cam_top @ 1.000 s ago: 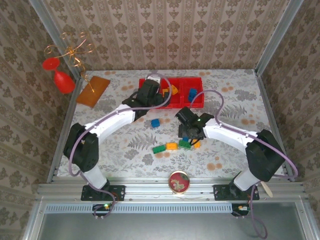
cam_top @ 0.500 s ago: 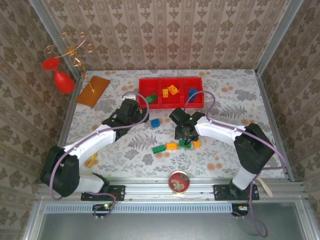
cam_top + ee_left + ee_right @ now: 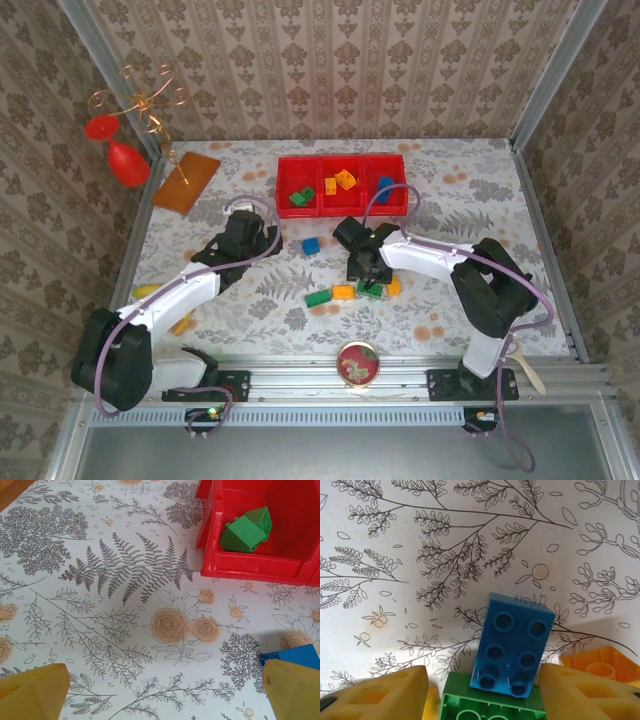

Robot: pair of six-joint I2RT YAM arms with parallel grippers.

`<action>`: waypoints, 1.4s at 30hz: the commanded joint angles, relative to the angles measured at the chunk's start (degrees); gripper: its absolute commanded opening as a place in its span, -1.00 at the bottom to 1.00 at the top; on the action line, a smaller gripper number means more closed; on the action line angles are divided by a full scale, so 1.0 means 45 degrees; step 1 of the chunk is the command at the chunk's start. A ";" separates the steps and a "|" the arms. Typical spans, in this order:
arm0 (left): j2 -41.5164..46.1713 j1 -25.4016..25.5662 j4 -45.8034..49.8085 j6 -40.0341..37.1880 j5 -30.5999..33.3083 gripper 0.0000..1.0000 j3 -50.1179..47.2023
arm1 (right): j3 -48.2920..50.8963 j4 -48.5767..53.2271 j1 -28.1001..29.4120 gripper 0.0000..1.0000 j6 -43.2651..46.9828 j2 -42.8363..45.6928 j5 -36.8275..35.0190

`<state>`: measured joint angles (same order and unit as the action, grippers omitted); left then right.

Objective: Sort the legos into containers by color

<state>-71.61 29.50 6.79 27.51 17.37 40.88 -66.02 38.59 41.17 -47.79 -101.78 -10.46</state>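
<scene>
Just off the front-left corner of the red containers [image 3: 340,211], the left gripper [image 3: 160,692] hung above the table [image 3: 100,605], its yellow fingers [image 3: 32,692] spread wide with nothing between them. A loose blue brick [image 3: 311,245] lay just in front of the containers. Their left bin held green legos [image 3: 246,529], the middle orange ones [image 3: 345,180], the right a blue one [image 3: 385,184]. Farther in front of the containers, the right gripper [image 3: 480,695] stood open around a blue lego [image 3: 512,645], neither finger touching it; it met a green lego [image 3: 490,707] beside an orange brick [image 3: 595,662].
</scene>
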 commanded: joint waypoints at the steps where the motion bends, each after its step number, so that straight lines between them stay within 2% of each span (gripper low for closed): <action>1: -0.0036 -0.0148 -0.0142 0.0368 -0.0222 1.00 -0.0063 | -0.0338 0.0139 0.0065 0.23 -0.0182 -0.0325 -0.0091; 17: -0.0243 -0.0226 -0.0258 0.0548 -0.0554 0.99 -0.0079 | -0.1098 -0.0665 -0.0102 0.19 0.0365 -0.1065 0.0176; 28: -0.0211 -0.0314 -0.0259 0.0554 -0.0556 1.00 -0.0140 | -0.1327 0.0231 -0.0184 0.19 0.0833 -0.0478 -0.0363; 34: -0.0257 -0.0397 -0.0297 0.0625 -0.0685 1.00 -0.0179 | -0.0892 0.0529 -0.0193 0.36 0.0912 0.0058 -0.0623; 42: -0.0411 -0.0468 -0.0336 0.0725 -0.0942 1.00 -0.0179 | -0.0895 0.0323 -0.0223 0.55 0.0972 -0.0540 -0.0325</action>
<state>-72.93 27.66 5.91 29.52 14.04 40.82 -70.43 38.68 40.45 -43.64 -103.13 -11.55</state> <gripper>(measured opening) 0.999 0.766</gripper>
